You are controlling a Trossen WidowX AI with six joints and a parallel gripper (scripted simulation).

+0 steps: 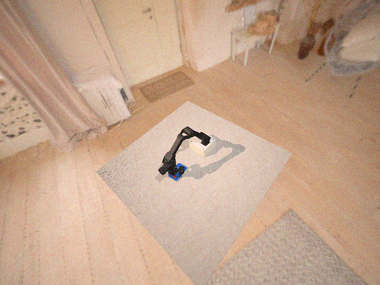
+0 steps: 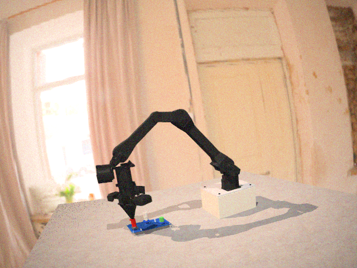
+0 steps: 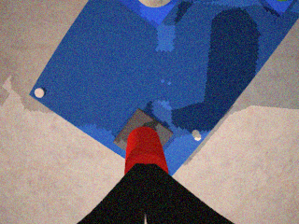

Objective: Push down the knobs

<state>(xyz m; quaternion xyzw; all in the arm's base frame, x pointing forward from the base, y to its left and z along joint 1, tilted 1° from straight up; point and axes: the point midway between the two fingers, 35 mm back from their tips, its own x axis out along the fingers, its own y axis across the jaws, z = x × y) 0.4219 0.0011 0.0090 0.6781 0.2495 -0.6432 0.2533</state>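
The blue circuit board (image 1: 172, 177) (image 2: 151, 227) (image 3: 117, 61) stands low over the table. A tall red knob (image 1: 174, 176) (image 2: 133, 223) (image 3: 144, 147) stands upright over a dark grey square potentiometer (image 3: 135, 122) near one end of the board. A white knob (image 2: 145, 215) (image 3: 155, 2) stands near the board's middle, and a low green knob (image 2: 162, 219) is at the other end. My gripper (image 2: 132, 218) (image 3: 145, 174) is shut and empty, its tips at the top of the red knob. Whether they touch it, and how far the red knob sits down, cannot be told exactly.
The arm's cream base box (image 1: 200, 149) (image 2: 227, 203) stands on the grey table top (image 1: 214, 196) (image 2: 259, 239), beyond the green-knob end of the board. The white knob rises beside the gripper. Arm shadows lie across the table and board.
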